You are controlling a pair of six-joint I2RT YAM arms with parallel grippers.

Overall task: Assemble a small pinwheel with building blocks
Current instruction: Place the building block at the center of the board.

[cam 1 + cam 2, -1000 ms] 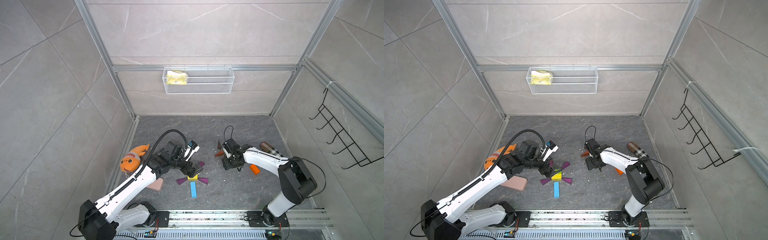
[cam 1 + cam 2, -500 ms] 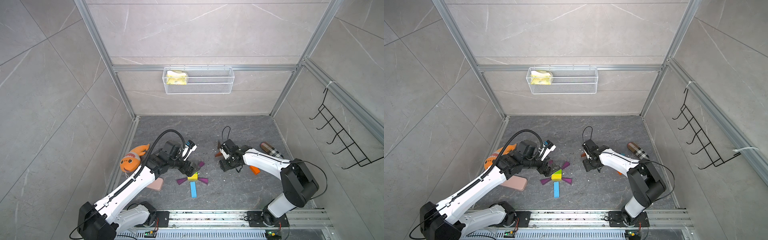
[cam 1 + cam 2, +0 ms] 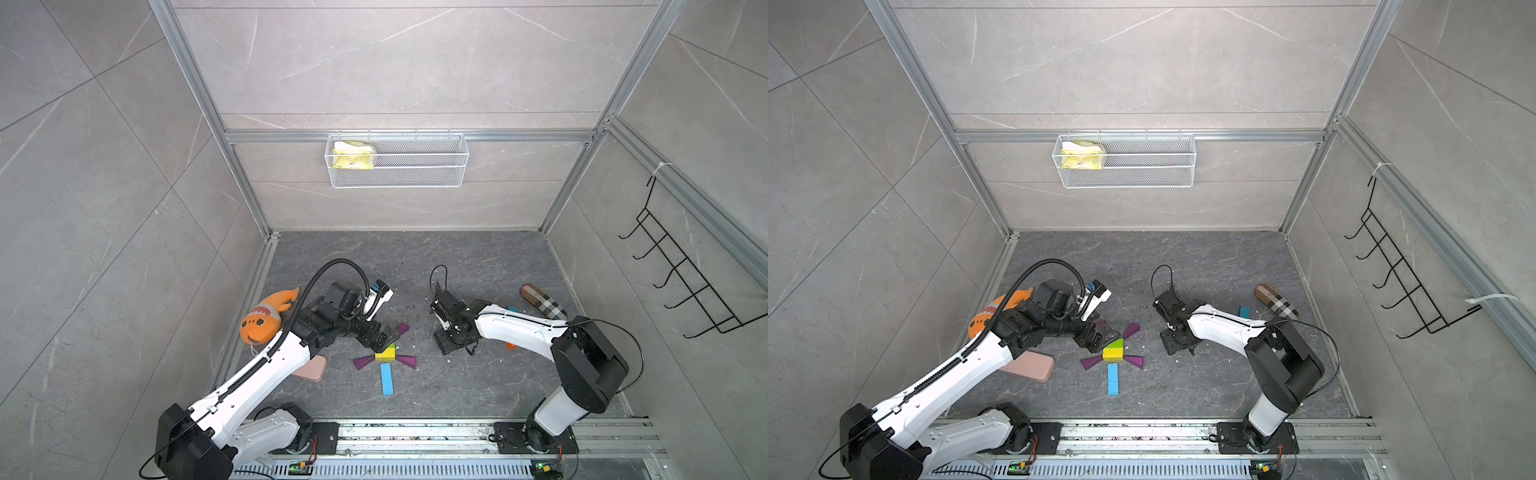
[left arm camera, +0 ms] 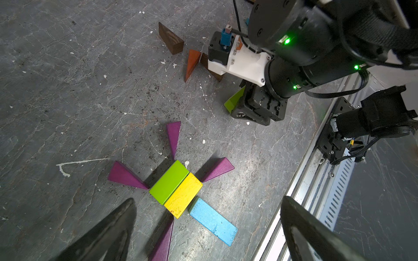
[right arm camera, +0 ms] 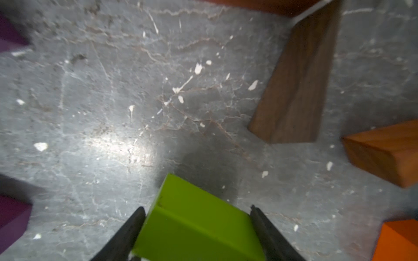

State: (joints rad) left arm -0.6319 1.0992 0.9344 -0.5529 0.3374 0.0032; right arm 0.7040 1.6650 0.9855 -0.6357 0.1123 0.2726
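Observation:
The pinwheel lies flat on the floor: a green brick [image 4: 169, 182] and a yellow brick [image 4: 183, 194] side by side, a blue bar [image 4: 213, 221] running off the yellow one, and purple wedges [image 4: 173, 137] pointing outward around them. In both top views the same cluster [image 3: 385, 354] sits at front centre. My left gripper [image 4: 208, 201] hangs open well above it, touching nothing. To the right, my right gripper [image 5: 197, 208] is shut on a green block [image 5: 194, 223], held tilted just above the floor [image 4: 234, 102]. A brown wedge [image 5: 294, 85] and an orange wedge [image 5: 384, 153] lie beyond it.
An orange plush fish [image 3: 266, 320] and a pink pad [image 3: 309, 369] lie by the left wall. A plaid pouch [image 3: 542, 302] and a loose blue bar [image 3: 1244, 311] lie at the right. A wire basket [image 3: 397, 160] hangs on the back wall; the metal rail [image 3: 415, 432] bounds the front.
My right gripper has carried the green block forward and slightly left, closer to the pinwheel. The left arm has hardly moved.

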